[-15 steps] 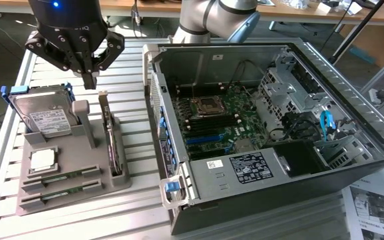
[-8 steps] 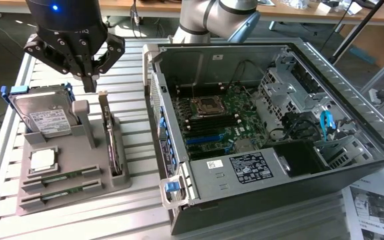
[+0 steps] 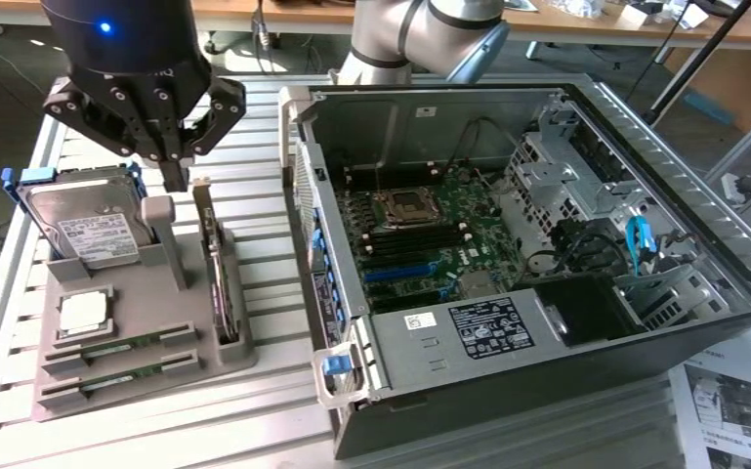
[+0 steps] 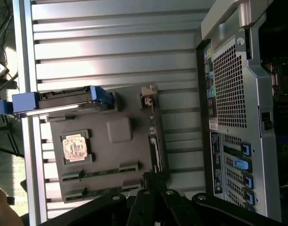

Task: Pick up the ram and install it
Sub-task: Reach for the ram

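My gripper hangs closed on nothing above the grey holder — no pickup made yet. Both ram sticks lie in their slots, below my jaws and well off toward the holder's other end, past the processor. The open computer case stands beside — install not done.

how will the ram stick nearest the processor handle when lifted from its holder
Probably stiff and light: the ram is a thin, narrow board. It sits recessed in a slot of the gray holder, so it may bind if pulled crookedly.
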### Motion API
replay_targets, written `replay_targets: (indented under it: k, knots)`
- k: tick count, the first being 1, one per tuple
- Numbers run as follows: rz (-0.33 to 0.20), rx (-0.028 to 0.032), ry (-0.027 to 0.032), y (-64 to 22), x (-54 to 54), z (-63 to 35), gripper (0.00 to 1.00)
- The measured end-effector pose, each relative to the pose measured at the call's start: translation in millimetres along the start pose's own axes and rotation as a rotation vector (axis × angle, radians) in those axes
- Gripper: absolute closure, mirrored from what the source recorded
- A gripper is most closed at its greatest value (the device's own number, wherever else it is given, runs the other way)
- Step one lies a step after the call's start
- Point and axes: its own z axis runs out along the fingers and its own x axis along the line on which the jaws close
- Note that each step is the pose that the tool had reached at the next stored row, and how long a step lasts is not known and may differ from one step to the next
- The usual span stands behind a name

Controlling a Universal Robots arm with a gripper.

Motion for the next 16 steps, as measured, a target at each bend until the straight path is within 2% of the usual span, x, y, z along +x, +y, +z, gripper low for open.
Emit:
replay_targets:
  k: [16]
  knots:
    - [0.000,0.0018,-0.0001,-20.7,-1.6,-0.1,0.89]
